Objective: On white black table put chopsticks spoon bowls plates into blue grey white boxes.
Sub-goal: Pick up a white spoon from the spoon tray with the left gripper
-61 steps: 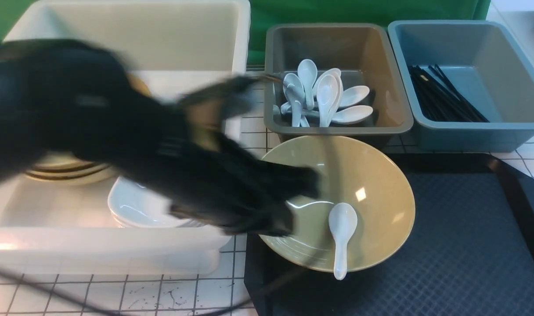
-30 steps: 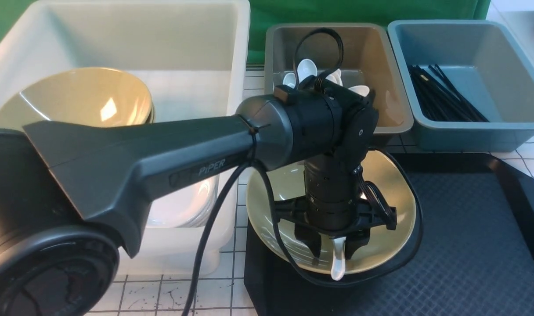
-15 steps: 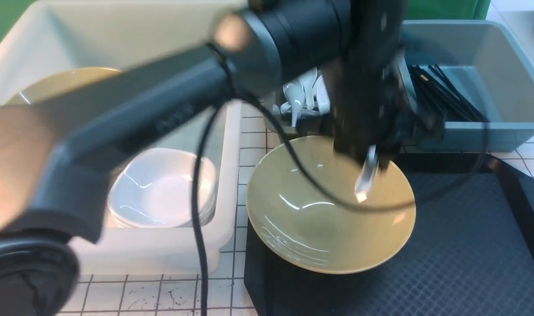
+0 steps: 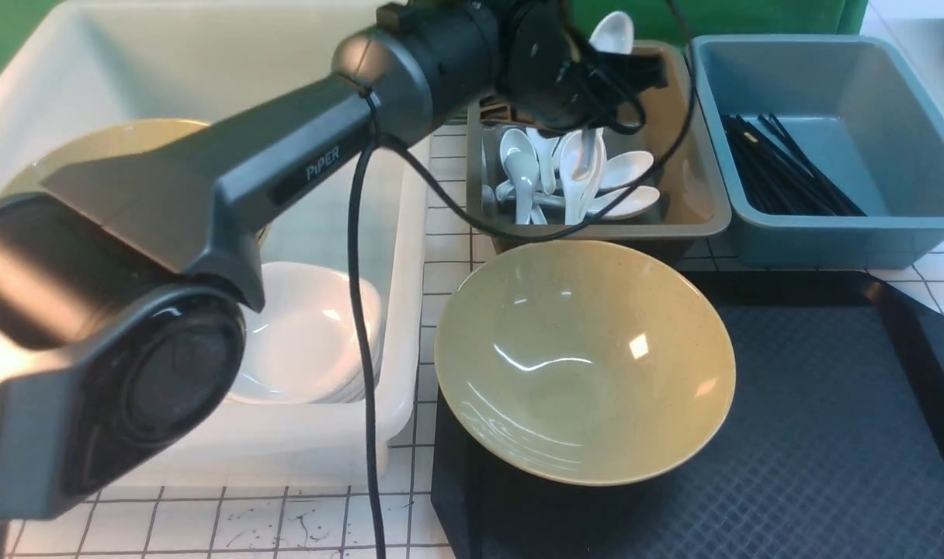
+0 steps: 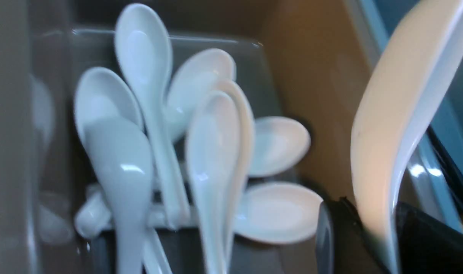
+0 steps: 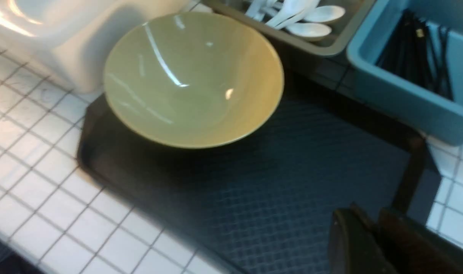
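Olive-tan and empty, the last loose bowl (image 4: 584,361) sits on the black mat (image 4: 829,435) at the worktop's near edge, right of centre, open for a later lift. The right gripper (image 6: 376,236) waits high over the mat's near right corner, fingers pressed together on nothing, out of the left arm's path.

Along the left edge, the translucent white tub (image 4: 208,458) holds a stack of white dishes (image 4: 317,341) towards the front. Behind them lie stacked olive-tan bowls (image 4: 123,140): the big crockery goes in the biggest box.

The left arm (image 4: 286,171) reaches across to the far edge, where the left gripper (image 5: 380,228) pinches a white soup spoon (image 4: 613,31) by its handle. The scoop points upward, over the far end of the grey bin (image 4: 697,194). That bin already holds a pile of like spoons (image 4: 573,175), so a release there looks to be the step in hand.

In the far right corner, the blue-teal bin (image 4: 829,233) keeps the black chopsticks (image 4: 782,171).

One second earlier this gripper stood down inside the bowl, closed on the spoon's handle. Half a second ago the spoon hung over the bowl's far rim. Now the bowl is bare and the spoon is over the bin.
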Robot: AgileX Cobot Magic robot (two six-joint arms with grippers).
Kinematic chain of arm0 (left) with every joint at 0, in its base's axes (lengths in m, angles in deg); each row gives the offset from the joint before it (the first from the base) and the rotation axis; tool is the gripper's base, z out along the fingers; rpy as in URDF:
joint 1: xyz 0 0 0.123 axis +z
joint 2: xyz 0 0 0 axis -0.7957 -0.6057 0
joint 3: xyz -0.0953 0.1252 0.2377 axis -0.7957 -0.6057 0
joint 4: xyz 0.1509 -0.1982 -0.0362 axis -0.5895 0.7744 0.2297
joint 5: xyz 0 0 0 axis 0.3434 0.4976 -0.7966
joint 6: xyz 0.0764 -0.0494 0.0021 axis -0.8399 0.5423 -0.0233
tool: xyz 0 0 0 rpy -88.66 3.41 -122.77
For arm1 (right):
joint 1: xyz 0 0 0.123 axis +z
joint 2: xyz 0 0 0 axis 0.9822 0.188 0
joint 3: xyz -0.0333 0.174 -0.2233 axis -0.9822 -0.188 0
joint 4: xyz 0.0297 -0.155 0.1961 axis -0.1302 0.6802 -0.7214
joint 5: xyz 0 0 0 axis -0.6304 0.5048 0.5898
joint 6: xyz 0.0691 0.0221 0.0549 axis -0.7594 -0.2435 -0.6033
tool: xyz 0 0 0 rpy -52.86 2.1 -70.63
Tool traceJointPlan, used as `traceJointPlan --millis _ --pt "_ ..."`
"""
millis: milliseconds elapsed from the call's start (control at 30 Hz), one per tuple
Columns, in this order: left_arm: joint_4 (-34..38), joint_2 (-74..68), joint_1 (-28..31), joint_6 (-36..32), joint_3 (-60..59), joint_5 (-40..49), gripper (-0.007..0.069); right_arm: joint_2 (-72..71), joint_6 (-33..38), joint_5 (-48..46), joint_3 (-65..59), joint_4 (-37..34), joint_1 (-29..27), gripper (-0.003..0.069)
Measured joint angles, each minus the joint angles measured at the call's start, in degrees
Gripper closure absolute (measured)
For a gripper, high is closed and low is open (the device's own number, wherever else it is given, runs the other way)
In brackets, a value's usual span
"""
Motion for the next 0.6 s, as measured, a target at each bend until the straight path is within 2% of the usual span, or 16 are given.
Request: traceJointPlan --millis 67,167,233,300,400,467,500,567,600 --pt "0.15 -0.77 0.54 -0.16 0.0 -1.43 0.0497 0.0 -0.01 0.0 0.0 -0.7 0.0 0.0554" --pt "0.22 -1.76 0.78 -0.28 0.0 -1.95 0.0322 0.0 -0.01 0.0 0.0 -1.3 0.0 0.055" --pt "0.41 -1.76 0.78 -0.34 0.0 -1.8 0.0258 0.0 -0.01 0.0 0.0 -1.3 0.0 0.055" --pt "1.14 -1.37 0.72 -0.38 0.34 -0.1 0.0141 0.0 -0.01 0.0 0.0 -1.3 0.0 0.0549" --pt "2.38 0.92 0.65 -0.38 1.88 6.37 0.0051 0.0 0.43 0.0 0.0 -1.3 0.0 0.055" --pt "2.8 3.31 0.61 -0.38 2.56 11.14 0.0054 0.0 0.82 0.0 0.0 -1.3 0.0 0.0549" --pt "2.98 5.51 0.49 -0.77 2.85 15.1 0.0089 -0.05 1.13 0.0 0.0 -1.3 0.0 0.0547" --pt "2.97 8.74 -0.19 -1.81 3.0 20.49 0.0192 -0.22 1.34 0.0 0.0 -1.3 0.0 0.0545" --pt "2.85 10.34 -0.68 -2.6 3.12 23.8 0.0281 -0.53 1.33 0.0 0.0 -1.3 0.0 0.0543"
